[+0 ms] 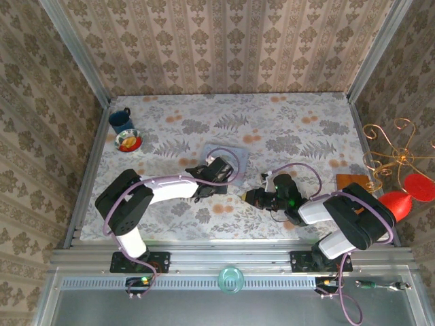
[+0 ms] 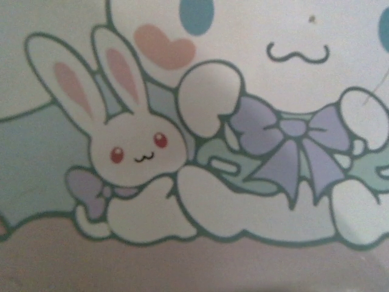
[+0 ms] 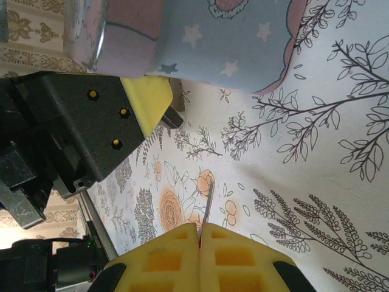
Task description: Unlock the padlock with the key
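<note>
Busy flowered cloth on the table [image 1: 306, 136], damask paper on the walls. Everything is placed off the pale blue-lilac rectangular tin [image 1: 225, 156] mid-table.

Well left of the tin are a dark blue enamel mug [image 1: 121, 119] and a small glossy red-and-yellow dish [image 1: 128, 140]. My left pincer [image 1: 206, 180] sits at the tin's near-left corner, its camera right over the lid's cartoon bunny print. I can't tell if its jaws are apart or together. From my right wrist I see one black finger with a yellow pad [image 3: 149, 97] just below the tin's edge. A little dark corner pokes out under it, and I reckon that's the small black-bodied padlock [image 3: 172, 117], but I'm not sure.

Near the tin's right-hand front corner, my right pincer [image 3: 199, 232] has its waffled yellow foam pads pressed together on the thin greyish metal key [image 3: 207, 204]. The blade sticks out towards the tin.

Next step as I see it is key into keyhole. That sliver is smooth and hard while the pads are squishy, so it could swivel. I'd go slow, line the blade up dead straight with the slot, and not push until it's seated.
</note>
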`<state>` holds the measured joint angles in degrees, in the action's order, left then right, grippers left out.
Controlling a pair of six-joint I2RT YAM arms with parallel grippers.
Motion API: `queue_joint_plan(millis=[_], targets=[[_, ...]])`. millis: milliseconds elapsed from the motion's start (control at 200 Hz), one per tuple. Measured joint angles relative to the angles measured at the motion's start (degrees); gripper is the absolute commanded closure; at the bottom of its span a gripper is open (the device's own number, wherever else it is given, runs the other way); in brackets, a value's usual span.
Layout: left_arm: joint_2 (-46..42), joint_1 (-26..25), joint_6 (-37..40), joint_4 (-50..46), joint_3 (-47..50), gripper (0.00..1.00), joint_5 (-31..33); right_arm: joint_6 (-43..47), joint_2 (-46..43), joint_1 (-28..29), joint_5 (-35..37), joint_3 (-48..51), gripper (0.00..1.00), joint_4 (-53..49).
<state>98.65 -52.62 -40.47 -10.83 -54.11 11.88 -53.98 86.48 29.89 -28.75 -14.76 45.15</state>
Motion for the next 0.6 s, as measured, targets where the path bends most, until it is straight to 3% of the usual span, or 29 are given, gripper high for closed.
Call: queue_joint_plan(millis=[190, 600], targets=[[-2.1, -0.3, -0.3, 0.1, 0.7, 0.77, -0.5, -2.0, 4.2, -1.3, -1.9, -0.1, 1.0, 6.5], [-9.6, 2.1, -8.1, 5.1, 5.8, 0.83, -9.8, -0.2, 6.7, -1.5, -3.0, 0.0, 1.0, 16.0]])
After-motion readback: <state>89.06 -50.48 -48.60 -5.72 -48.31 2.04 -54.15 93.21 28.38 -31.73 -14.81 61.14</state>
